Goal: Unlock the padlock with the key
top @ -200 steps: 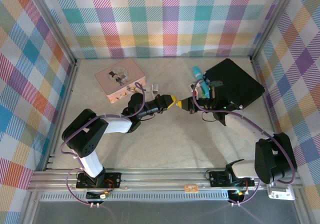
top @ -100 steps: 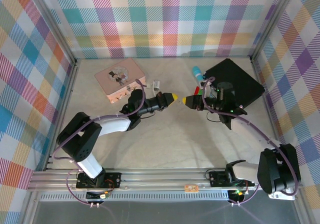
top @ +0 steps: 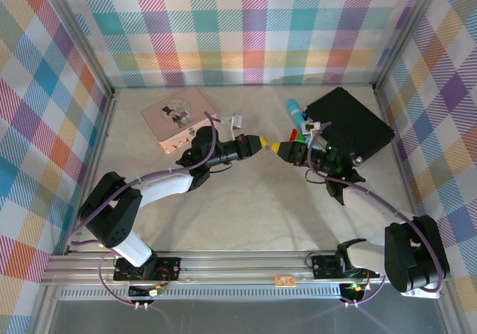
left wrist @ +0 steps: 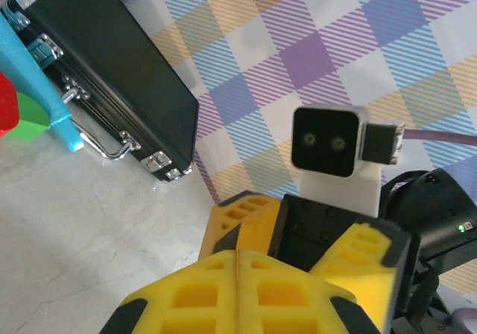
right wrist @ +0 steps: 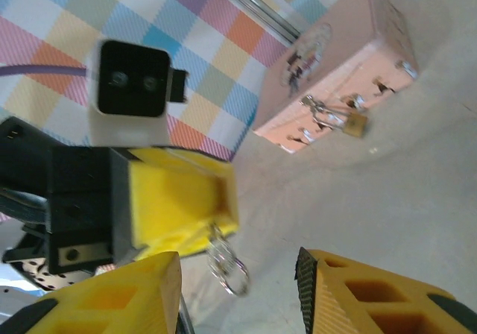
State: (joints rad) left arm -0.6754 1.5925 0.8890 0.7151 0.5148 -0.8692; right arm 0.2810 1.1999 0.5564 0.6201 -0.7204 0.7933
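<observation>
My left gripper point(top: 260, 141) and right gripper point(top: 276, 147) sat nearly tip to tip mid-table. The table point(top: 246, 207) was bare on the near side, with the black case point(top: 349, 124) crowding the right. Left fingers were pinched together on the key, hidden inside. The right wrist cam caught its key ring point(right wrist: 227, 265) dangling, my right fingers spread wide, and the padlock point(right wrist: 355, 124) hanging on the pink tin point(right wrist: 343, 51), far left.
</observation>
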